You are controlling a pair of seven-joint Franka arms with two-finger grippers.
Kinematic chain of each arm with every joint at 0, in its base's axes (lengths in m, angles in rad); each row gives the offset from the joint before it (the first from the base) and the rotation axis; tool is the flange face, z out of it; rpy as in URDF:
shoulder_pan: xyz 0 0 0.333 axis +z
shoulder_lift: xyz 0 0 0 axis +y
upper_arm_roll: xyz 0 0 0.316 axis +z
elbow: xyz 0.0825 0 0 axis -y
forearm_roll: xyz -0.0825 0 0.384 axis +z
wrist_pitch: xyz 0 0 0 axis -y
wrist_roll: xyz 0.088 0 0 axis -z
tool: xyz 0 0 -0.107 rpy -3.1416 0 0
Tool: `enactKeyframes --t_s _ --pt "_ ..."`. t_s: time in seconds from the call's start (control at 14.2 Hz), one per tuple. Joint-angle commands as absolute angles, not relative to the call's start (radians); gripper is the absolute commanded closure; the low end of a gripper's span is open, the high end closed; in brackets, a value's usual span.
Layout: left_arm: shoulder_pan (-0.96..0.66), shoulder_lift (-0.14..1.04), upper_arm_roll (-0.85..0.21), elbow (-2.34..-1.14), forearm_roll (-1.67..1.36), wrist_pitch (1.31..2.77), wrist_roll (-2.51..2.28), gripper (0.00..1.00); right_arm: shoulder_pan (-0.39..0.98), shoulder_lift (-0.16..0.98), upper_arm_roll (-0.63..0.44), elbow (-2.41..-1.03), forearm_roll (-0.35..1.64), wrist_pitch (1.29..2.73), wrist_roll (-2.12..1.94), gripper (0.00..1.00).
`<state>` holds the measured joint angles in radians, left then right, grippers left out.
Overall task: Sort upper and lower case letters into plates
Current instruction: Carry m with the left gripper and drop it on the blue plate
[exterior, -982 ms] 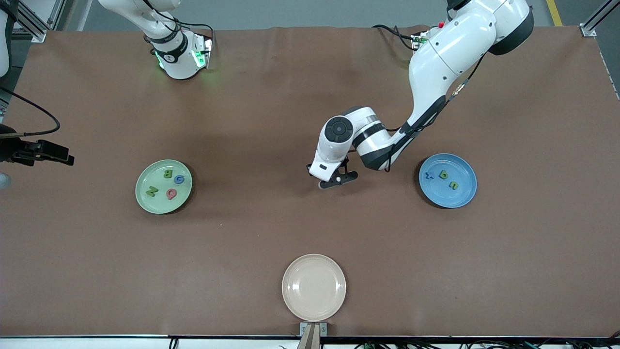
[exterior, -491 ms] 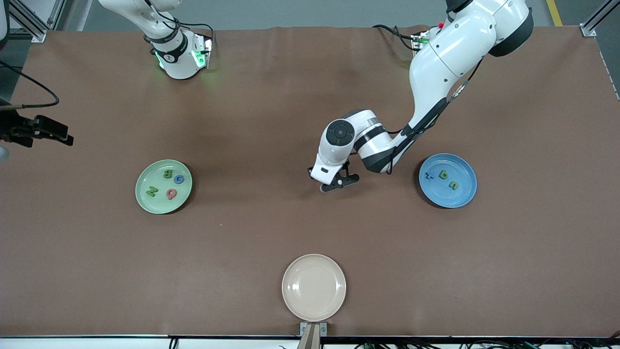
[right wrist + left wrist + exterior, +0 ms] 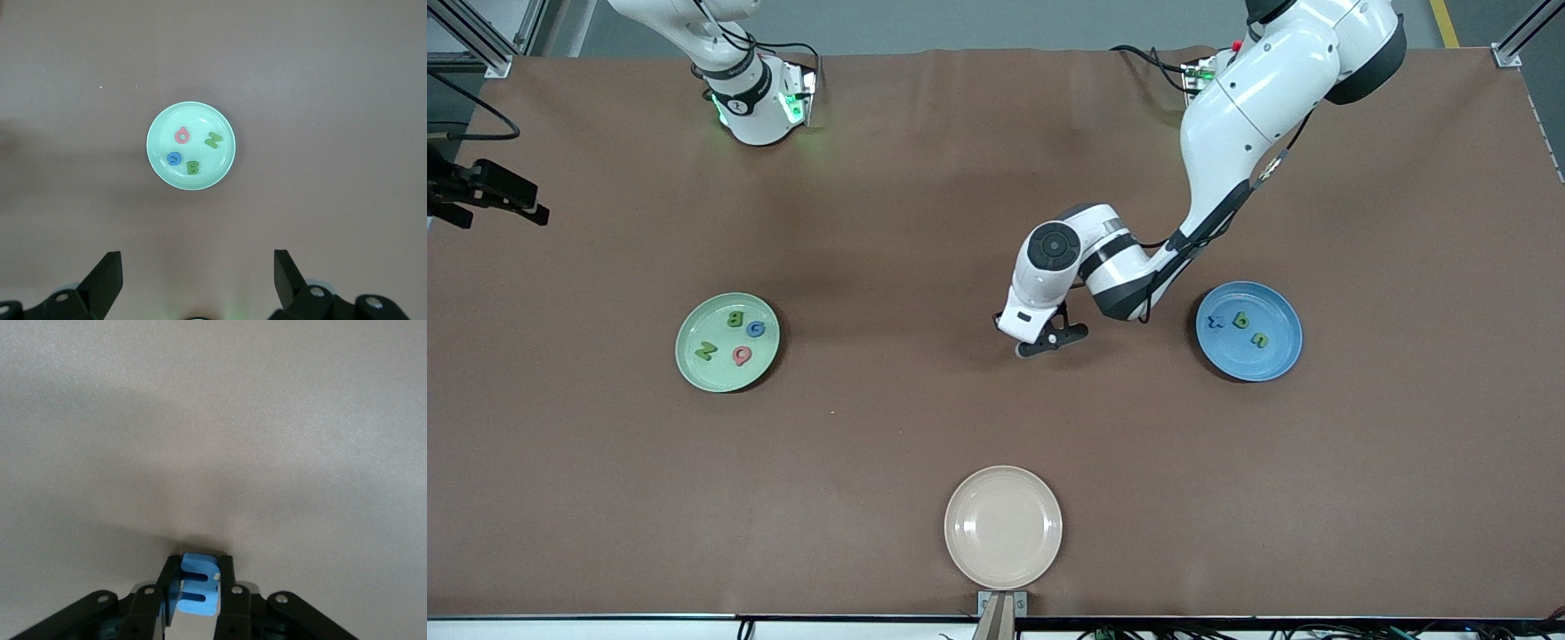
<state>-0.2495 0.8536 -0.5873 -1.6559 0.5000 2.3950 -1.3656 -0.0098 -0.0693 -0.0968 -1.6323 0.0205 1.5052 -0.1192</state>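
We take the round pale green matte plate (image 3: pixel 727 342) as our landmark. In it lie four foam letters: a green B (image 3: pixel 735 318), a blue round letter (image 3: pixel 756 329), a green N (image 3: pixel 705 351) and a pink round letter (image 3: pixel 741 356).

The round blue matte plate (image 3: pixel 1249 331) stands well apart from the green plate, toward the left arm's end of the table, and carries three small letters, one blue and two green. The left gripper (image 3: pixel 1040 342) is over the bare brown table (image 3: pixel 889 222) between the two plates, closer to the blue one. Its fingers (image 3: pixel 230 597) are narrow and pinch a light blue foam letter E (image 3: pixel 199 593).

The right gripper (image 3: pixel 197 280) hangs high with its fingers spread wide and holds nothing; in the right wrist view the green plate lies under it.

A round cream-beige plate (image 3: pixel 1003 526) sits nearer to the front camera than the green plate, with nothing in it.
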Motion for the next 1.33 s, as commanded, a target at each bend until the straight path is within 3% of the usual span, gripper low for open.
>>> enactKeyframes --t_s 0.0,0.42,0.56,0.77,1.05,1.26 --pt "-0.262 0.861 -0.574 -1.638 0.491 2.388 -1.361 0.85 -0.051 -0.103 -0.068 -1.663 0.008 1.508 -0.132 0.0" --pt "-0.194 0.755 -0.626 -1.641 0.483 2.215 -1.292 0.87 -0.049 -0.095 -0.071 -1.565 0.006 1.405 -0.13 0.0" --pt "-0.057 0.707 -0.725 -1.669 0.48 2.114 -1.214 0.87 -0.045 -0.094 -0.069 -1.565 0.002 1.405 -0.13 0.0" --pt "0.278 0.632 -0.96 -1.779 0.48 1.971 -1.007 0.87 -0.044 -0.094 -0.069 -1.555 -0.011 1.405 -0.132 0.0" --pt "0.642 0.577 -1.142 -1.986 0.576 1.98 -0.823 0.87 -0.041 -0.094 -0.067 -1.545 -0.012 1.408 -0.121 0.0" --pt "0.819 0.594 -1.19 -2.11 0.722 2.083 -0.772 0.87 -0.037 -0.095 -0.06 -1.549 -0.002 1.402 -0.083 0.0"
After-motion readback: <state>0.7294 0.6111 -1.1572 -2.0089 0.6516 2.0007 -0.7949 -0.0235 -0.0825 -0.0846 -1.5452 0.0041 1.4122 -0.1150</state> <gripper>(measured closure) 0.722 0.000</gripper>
